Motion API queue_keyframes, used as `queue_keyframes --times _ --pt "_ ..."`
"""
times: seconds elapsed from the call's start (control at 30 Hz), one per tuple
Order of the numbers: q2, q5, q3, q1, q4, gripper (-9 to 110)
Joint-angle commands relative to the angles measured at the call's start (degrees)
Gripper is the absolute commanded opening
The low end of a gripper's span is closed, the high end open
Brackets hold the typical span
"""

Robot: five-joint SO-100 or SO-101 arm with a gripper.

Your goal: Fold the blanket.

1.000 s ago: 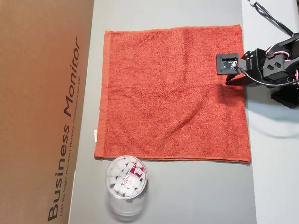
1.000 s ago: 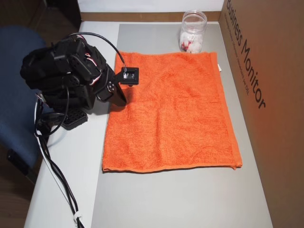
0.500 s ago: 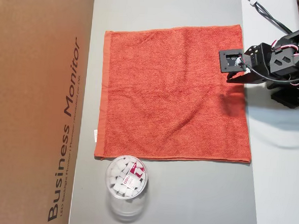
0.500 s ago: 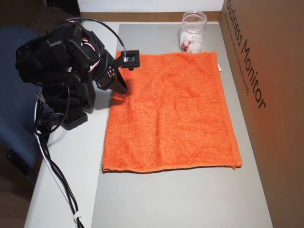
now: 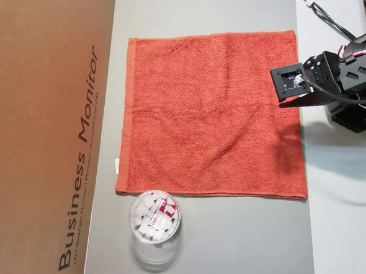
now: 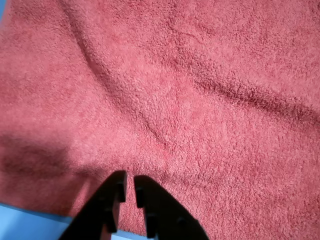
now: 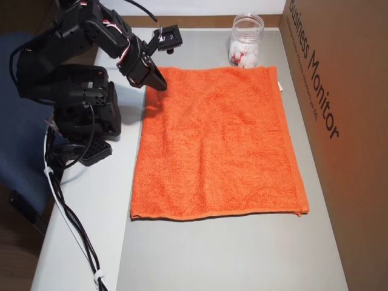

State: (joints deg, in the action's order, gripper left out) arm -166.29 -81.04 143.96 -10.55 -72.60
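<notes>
We see the gripper (image 6: 126, 192) over one edge of the blanket (image 6: 175, 100), its two fingers nearly together with only a thin gap and nothing between them

Right under the tips the blanket (image 7: 218, 145) lies spread flat on the grey mat (image 7: 230, 254); farther out, past its other hems, we see a clear jar (image 5: 154, 225) and a cardboard box (image 5: 41, 122)

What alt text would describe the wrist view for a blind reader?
Orange-red terry-cloth blanket, softly creased, fills nearly the whole picture. The black two-finger gripper enters from the bottom edge, fingertips almost together well above the cloth, holding nothing.
</notes>
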Motion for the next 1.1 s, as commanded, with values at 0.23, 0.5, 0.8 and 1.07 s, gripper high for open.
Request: queue_keyframes --times 0.23,0.5,0.8,1.07 --pt "6.1 0.7 -8.8 -6.7 -0.1 0" --pt "6.3 6.9 -9.6 -9.9 -0.2 0" --pt "6.3 20.4 -8.8 -12.1 -0.1 0" --pt "6.4 25.5 -9.0 -21.0 -0.1 0"
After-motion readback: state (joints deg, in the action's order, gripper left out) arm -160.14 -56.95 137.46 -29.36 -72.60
